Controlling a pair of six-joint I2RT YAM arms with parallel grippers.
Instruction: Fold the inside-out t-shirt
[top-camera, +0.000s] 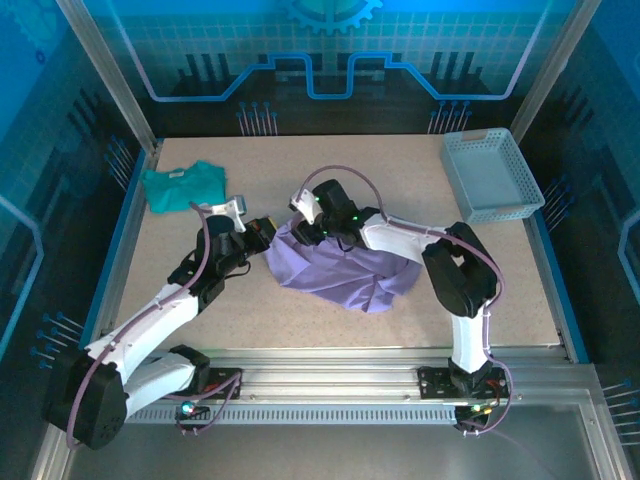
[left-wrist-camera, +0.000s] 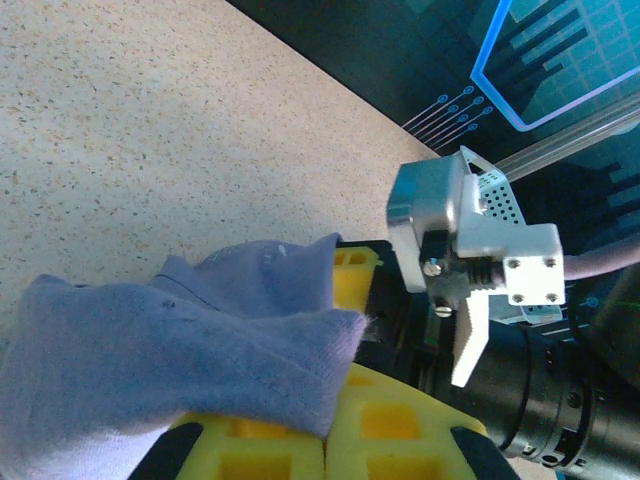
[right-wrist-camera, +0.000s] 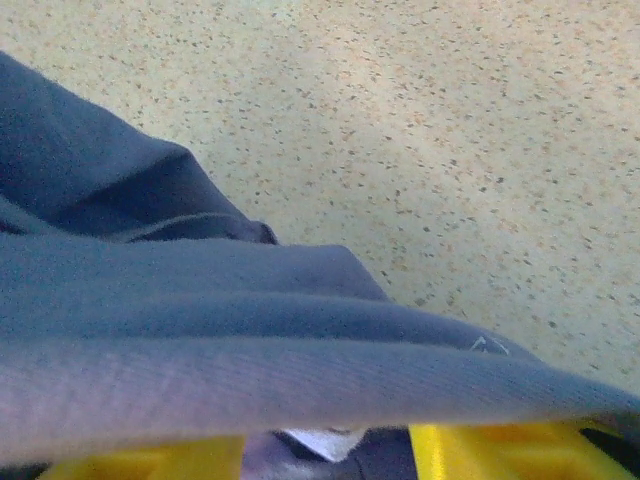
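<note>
The inside-out t-shirt (top-camera: 345, 268) is lavender-purple and lies crumpled in the middle of the table, its upper left part raised between both grippers. My left gripper (top-camera: 265, 233) is at the shirt's left edge. In the left wrist view its yellow fingers (left-wrist-camera: 400, 425) are shut on a fold of the purple cloth (left-wrist-camera: 170, 350). My right gripper (top-camera: 312, 222) is over the shirt's top edge. In the right wrist view the shirt (right-wrist-camera: 250, 340) drapes across its yellow fingers (right-wrist-camera: 500, 450), which stand apart with loose cloth and a white label (right-wrist-camera: 320, 440) in the gap. Its fingertips are hidden.
A folded teal-green shirt (top-camera: 185, 186) lies at the back left. A pale blue basket (top-camera: 490, 176) stands at the back right corner. The right arm's wrist and camera mount (left-wrist-camera: 470, 245) sit very close to my left gripper. Speckled tabletop (left-wrist-camera: 150, 130) stretches behind.
</note>
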